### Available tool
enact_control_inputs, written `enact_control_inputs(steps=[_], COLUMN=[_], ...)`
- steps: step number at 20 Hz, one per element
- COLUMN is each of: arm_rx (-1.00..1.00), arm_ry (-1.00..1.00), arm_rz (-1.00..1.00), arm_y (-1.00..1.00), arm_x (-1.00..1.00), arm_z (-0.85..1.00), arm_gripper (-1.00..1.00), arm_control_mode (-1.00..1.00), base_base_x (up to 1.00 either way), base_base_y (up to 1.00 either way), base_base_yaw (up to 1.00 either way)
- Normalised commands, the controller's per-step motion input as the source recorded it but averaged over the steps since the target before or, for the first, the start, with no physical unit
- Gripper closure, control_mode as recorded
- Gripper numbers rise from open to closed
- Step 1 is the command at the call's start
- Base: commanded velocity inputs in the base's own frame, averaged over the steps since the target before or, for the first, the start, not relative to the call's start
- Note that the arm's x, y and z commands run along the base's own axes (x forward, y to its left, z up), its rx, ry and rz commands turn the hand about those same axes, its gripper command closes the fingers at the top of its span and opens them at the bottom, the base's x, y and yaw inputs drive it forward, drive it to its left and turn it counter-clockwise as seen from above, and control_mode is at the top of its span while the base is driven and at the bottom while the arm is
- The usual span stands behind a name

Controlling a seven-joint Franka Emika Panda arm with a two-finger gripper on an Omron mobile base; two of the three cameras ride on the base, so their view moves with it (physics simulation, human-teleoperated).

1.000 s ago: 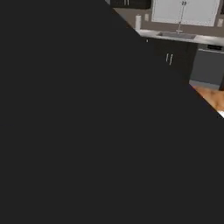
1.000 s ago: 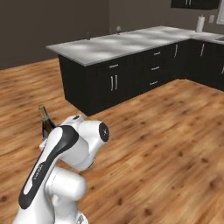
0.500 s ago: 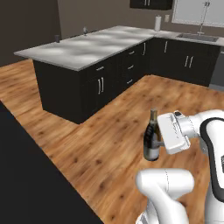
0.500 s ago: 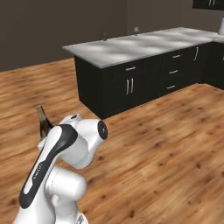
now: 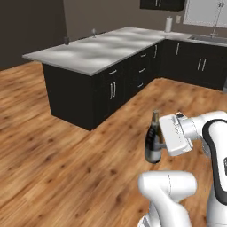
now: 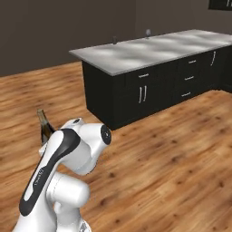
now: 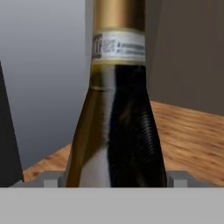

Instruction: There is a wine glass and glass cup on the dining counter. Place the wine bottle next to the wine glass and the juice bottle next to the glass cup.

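Base views behind; hand view close

Legible text: none. The wine bottle [image 7: 117,109] carries a pale neck label [image 7: 119,45] with dark printed marks — too blurred to read.

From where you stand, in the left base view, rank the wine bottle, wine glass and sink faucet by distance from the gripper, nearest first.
1. Wine bottle: upright, held in the gripper, low and centre-right.
2. Wine glass: on the far edge of the dining counter, upper left.
3. Sink faucet: against the back wall, upper right.
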Motion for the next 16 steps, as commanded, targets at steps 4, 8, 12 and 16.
enact_control_inputs(steps=[4, 8, 12, 16], arm_rx=[0.0, 0.0, 0.0, 0.0], arm_ry=[0.0, 0.0, 0.0, 0.0], arm_rz=[0.0, 0.0, 0.0, 0.0], arm_y=[0.0, 0.0, 0.0, 0.0], arm_x=[0.0, 0.0, 0.0, 0.0], arm_z=[0.0, 0.0, 0.0, 0.0], arm_gripper=[1.0, 1.0, 1.0, 1.0], arm_control_mode=[1.0, 1.0, 1.0, 1.0], base_base_x=[0.62, 0.71, 0.73, 0.74], base_base_y=[0.43, 0.51, 0.52, 0.52], base_base_yaw=[0.0, 0.0, 0.0, -0.01])
